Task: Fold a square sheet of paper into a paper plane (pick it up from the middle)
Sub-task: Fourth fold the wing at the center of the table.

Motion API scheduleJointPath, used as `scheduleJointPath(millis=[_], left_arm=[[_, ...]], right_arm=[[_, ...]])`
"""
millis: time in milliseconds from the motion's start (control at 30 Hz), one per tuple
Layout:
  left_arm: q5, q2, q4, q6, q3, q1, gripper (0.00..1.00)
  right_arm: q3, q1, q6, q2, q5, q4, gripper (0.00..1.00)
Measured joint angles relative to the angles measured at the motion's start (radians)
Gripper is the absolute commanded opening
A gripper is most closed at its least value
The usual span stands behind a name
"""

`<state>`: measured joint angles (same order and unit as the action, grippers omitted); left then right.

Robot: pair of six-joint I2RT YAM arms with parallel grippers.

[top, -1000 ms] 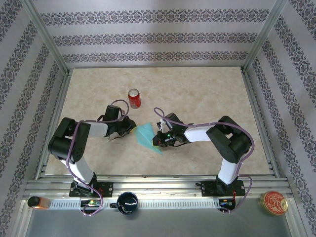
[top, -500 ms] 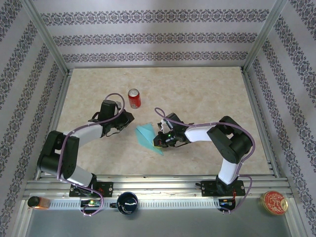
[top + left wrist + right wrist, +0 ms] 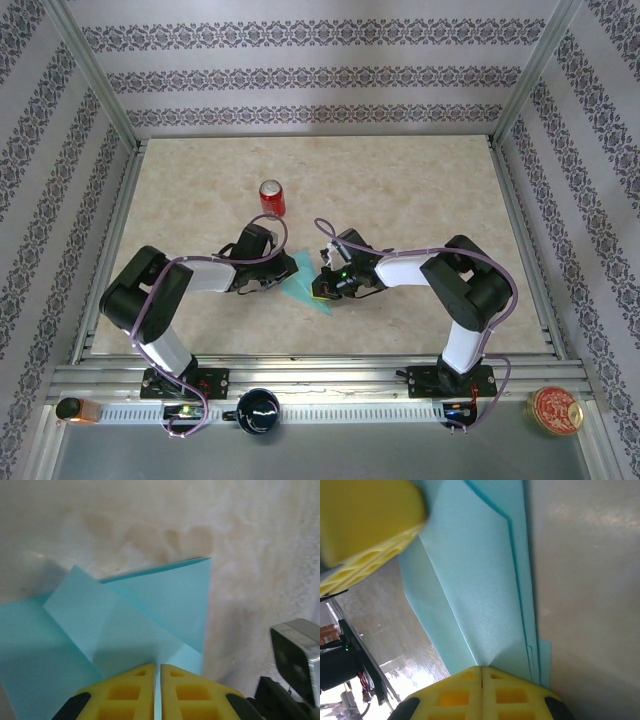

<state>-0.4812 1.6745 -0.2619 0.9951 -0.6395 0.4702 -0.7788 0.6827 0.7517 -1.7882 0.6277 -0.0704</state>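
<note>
Left wrist view: left gripper point(image 3: 157, 666) jaws together, tips on the turquoise paper point(image 3: 150, 605); right gripper point(image 3: 481, 668) also closed, touching the paper.

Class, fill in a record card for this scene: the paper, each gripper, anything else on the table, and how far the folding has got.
paper: turquoise paper, partly folded with overlapping layers, lying on the table
left gripper: fingers shut, tips at the paper
right gripper: fingers shut, tips at the folded edge; whether they pinch it cannot be told
other things: red can, upright, beyond the paper and apart from it
progress: pointed shape started, plane not finished
</note>
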Motion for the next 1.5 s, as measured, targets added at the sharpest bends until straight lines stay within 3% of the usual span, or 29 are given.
scheduleJointPath(millis=[567, 933, 1500], left_arm=[[-0.008, 0.019, -0.090, -0.004, 0.034, -0.001, 0.07], [-0.006, 0.017, -0.089, -0.013, 0.034, -0.001, 0.06], [-0.006, 0.017, -0.087, -0.012, 0.034, -0.001, 0.04]], right_arm=[[-0.090, 0.034, 0.057, 0.020, -0.013, 0.082, 0.01], [-0.174, 0.040, 0.087, -0.113, -0.034, 0.054, 0.01], [0.148, 0.040, 0.090, 0.122, -0.035, -0.054, 0.05]])
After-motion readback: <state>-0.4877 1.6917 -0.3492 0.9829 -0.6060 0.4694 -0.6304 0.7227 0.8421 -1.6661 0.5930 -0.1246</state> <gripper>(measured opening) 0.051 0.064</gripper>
